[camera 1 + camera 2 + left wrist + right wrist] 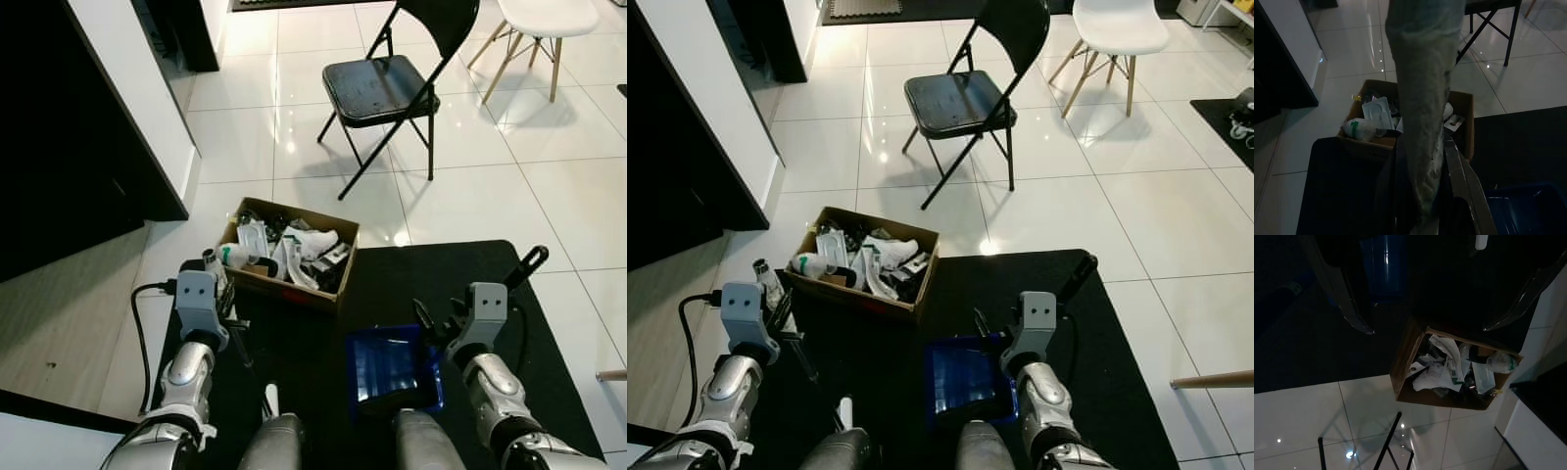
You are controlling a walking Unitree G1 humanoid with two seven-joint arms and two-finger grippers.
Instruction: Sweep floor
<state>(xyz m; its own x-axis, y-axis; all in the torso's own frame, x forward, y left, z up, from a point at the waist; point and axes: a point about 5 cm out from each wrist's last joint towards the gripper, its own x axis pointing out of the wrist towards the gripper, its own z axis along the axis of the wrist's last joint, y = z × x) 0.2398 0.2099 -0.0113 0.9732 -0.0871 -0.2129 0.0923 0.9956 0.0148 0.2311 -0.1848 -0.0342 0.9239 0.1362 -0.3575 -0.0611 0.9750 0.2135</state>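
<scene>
The left gripper [1422, 196] has its jaws clamped round a light, stiff broom handle [1425, 98], best gripped mid-shaft, near the rubbish box [289, 257]; the right gripper's [1440, 289] jaws gape above the blue dustpan [390, 370].

A trash-filled cardboard box [290, 253] blocks centre frame, a blue dustpan [390, 370] lower right; bare white tiles [490, 196] lie open beyond, until the folding chair [390, 86].

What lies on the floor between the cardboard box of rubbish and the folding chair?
Nothing: in the left eye view, the stretch between the cardboard box and the black folding chair is bare white tile, showing only glare spots.
</scene>
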